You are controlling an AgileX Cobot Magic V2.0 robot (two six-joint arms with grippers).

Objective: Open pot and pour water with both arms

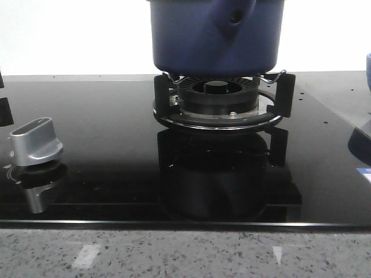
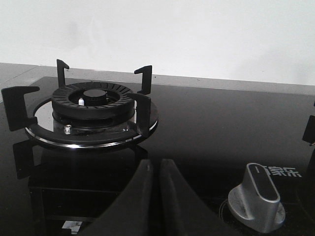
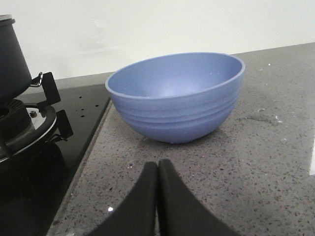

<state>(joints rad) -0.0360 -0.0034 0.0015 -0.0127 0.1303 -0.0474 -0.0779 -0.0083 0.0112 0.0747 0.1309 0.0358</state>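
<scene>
The dark navy-blue pot [image 1: 214, 37] stands on the burner grate [image 1: 223, 101] at the middle of the front view; its top and lid are cut off by the frame. Its handle mount with a small round hole [image 1: 235, 18] faces the camera. An edge of the pot [image 3: 11, 61] shows in the right wrist view. My left gripper [image 2: 156, 164] is shut and empty, over the black glass hob near another, bare burner [image 2: 92, 110]. My right gripper [image 3: 158, 166] is shut and empty, low over the grey counter, in front of a blue bowl [image 3: 177, 96]. Neither gripper shows in the front view.
A silver knob [image 1: 36, 141] sits on the hob at the left, also seen in the left wrist view [image 2: 260, 197]. The blue bowl's edge [image 1: 368, 69] shows at the far right of the front view. The speckled counter [image 3: 246, 162] lies right of the hob.
</scene>
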